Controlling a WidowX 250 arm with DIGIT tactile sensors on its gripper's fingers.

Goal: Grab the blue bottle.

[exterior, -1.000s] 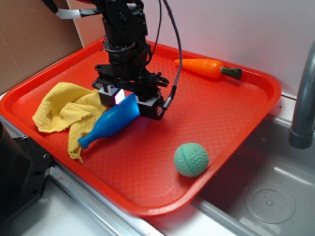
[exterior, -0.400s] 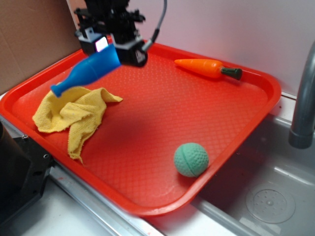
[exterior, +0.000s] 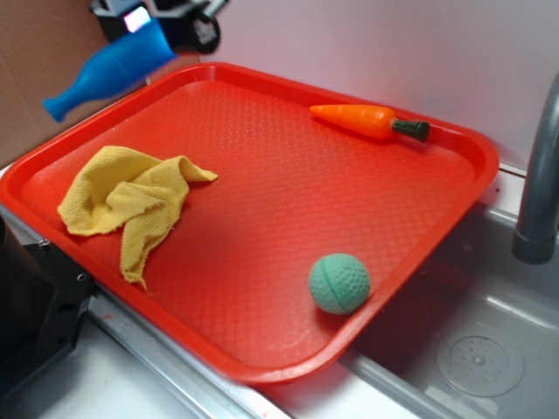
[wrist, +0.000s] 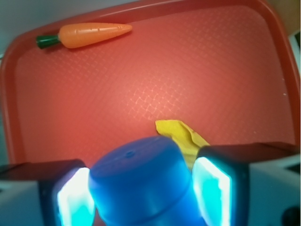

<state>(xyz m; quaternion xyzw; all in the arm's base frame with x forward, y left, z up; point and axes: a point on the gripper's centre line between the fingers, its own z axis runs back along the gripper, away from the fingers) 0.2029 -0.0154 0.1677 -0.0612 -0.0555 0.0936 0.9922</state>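
We see blue bottle (exterior: pixel 109 67) aloft beyond red tray (exterior: pixel 454 209) corner, fingers (wrist: pixel 214 186) clamped on wide base (neck slanting down). We judge it light, rigid, slippery plastic.

I've raised the gripper (exterior: pixel 162 19) up and left, nearly out of the exterior view. The blue bottle (exterior: pixel 109 67), clamped in the jaws, has left the yellow cloth (exterior: pixel 127 205) and hangs above the tray's (exterior: pixel 262 175) far-left corner.

The pincer (exterior: pixel 157 22) hangs high at the far left of the scene, mostly cut off by the top edge of the exterior view. Its two fingers (wrist: pixel 214 186) are pressed against both sides of the blue bottle's (exterior: pixel 109 68) wide base, with the neck slanting down to the left.
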